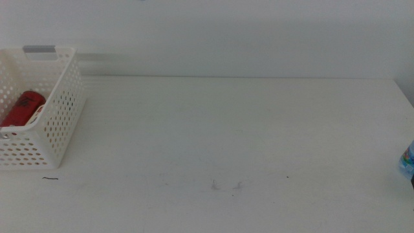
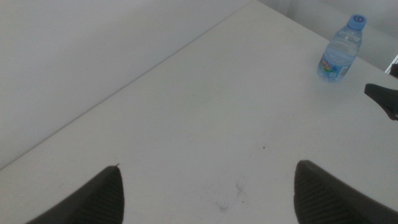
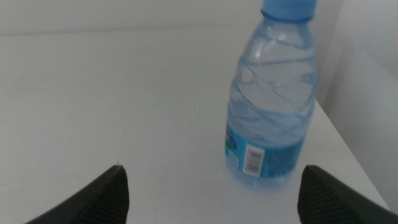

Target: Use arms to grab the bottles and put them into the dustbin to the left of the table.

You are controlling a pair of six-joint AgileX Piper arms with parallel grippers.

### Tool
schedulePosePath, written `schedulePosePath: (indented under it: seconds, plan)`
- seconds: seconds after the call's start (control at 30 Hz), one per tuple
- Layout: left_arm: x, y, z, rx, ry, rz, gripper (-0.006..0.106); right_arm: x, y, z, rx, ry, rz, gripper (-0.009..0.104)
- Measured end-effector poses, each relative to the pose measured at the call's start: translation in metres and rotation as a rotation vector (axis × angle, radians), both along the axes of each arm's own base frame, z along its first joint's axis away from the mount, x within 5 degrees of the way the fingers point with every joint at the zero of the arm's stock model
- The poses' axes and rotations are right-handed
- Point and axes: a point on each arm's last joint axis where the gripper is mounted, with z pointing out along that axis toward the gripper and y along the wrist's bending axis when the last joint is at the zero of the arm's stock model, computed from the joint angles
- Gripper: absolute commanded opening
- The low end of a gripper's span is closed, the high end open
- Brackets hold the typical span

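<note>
A small clear water bottle with a blue cap (image 1: 407,160) stands upright at the table's far right edge. The right wrist view shows it close up (image 3: 273,106), just ahead of my right gripper (image 3: 213,168), whose jaws are open wide and empty. My left gripper (image 2: 208,167) is open and empty above the bare table, with the bottle (image 2: 341,50) far from it. The white perforated dustbin (image 1: 61,103) stands at the left and holds the red soda can (image 1: 22,107). The yellowish bottle does not show clearly. Neither arm is in the middle view.
The white table (image 1: 226,129) has small dark scuff marks near its front (image 1: 226,186). A dark tip of the other gripper (image 2: 382,96) shows in the left wrist view near the bottle. A white wall runs behind the table.
</note>
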Motion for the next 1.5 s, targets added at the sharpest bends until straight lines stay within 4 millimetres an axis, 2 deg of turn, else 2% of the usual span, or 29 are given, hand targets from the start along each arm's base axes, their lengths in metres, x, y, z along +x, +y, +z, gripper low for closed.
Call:
schedulePosePath:
  seconds: [0.23,0.4,0.53,0.73,0.9,1.07,1.2,1.5]
  plan:
    - [0.0,0.0,0.0,0.0,0.0,0.0,0.094,0.008,-0.004,-0.008,0.014,0.004,-0.007,0.087]
    - [0.0,0.0,0.0,0.0,0.0,0.0,0.094,0.004,-0.025,-0.014,0.031,0.027,-0.148,0.087]
    - [0.0,0.0,0.0,0.001,-0.001,-0.001,0.094,0.003,-0.033,-0.011,0.075,-0.025,-0.216,0.087]
    - [0.0,0.0,0.0,0.001,-0.001,-0.001,0.094,0.008,-0.032,-0.006,0.058,-0.103,-0.186,0.087]
    - [0.0,0.0,0.0,0.001,-0.001,-0.001,0.094,0.016,-0.032,-0.013,0.06,-0.147,-0.139,0.087]
    - [0.0,0.0,0.0,0.001,-0.001,-0.001,0.094,0.018,-0.037,-0.025,0.054,-0.094,-0.179,0.087]
    - [0.0,0.0,0.0,0.001,-0.001,-0.001,0.094,0.02,-0.035,-0.033,0.063,-0.051,-0.146,0.087]
    - [0.0,0.0,0.0,0.001,-0.001,-0.001,0.094,0.042,-0.043,-0.036,0.054,-0.06,-0.113,0.087]
